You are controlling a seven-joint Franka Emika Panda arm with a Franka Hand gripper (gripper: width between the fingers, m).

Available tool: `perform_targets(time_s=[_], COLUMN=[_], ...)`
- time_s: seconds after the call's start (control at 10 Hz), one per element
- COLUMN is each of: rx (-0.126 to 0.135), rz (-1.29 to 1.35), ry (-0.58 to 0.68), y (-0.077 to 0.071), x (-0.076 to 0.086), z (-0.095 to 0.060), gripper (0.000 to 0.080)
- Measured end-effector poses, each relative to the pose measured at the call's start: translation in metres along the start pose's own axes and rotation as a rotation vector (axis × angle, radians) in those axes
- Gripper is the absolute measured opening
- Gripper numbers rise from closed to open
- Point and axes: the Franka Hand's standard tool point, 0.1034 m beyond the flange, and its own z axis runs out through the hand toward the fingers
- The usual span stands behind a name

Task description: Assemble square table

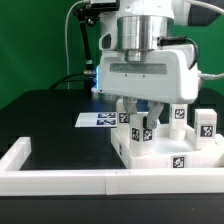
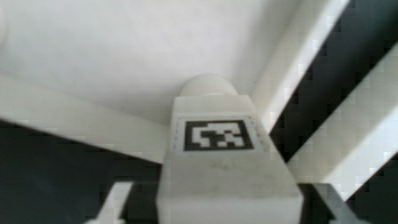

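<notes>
1. Black tabletop (image 1: 50, 110), green backdrop.
2. Gripper (image 1: 143, 118) partly closed on a white leg (image 2: 217, 150), fingers either side; leg upright, tag facing wrist cam.
3. Arm comes straight down from above, wrist vertical over the slab.
4. Square slab (image 1: 170, 150) lies at exterior view's right, against the white rim wall (image 1: 60, 178); other legs (image 1: 203, 124) stand on/by it.
5. Marker board (image 1: 100, 119) flat, left of slab, farther back.

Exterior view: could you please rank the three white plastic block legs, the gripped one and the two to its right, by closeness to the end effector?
1. Gripped white plastic block leg, between the end effector fingers.
2. Middle white block leg, just to the exterior view's right.
3. Far white block leg, farthest right.
</notes>
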Motion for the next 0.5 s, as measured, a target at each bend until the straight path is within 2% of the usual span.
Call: perform_targets(time_s=[0.3, 0.5], rx=[0.003, 0.003], rz=[0.28, 0.367], ry=[-0.001, 0.0], y=[0.0002, 0.0003], x=[0.0002, 0.0004], z=[-0.0001, -0.0001], gripper=[0.0294, 0.0294])
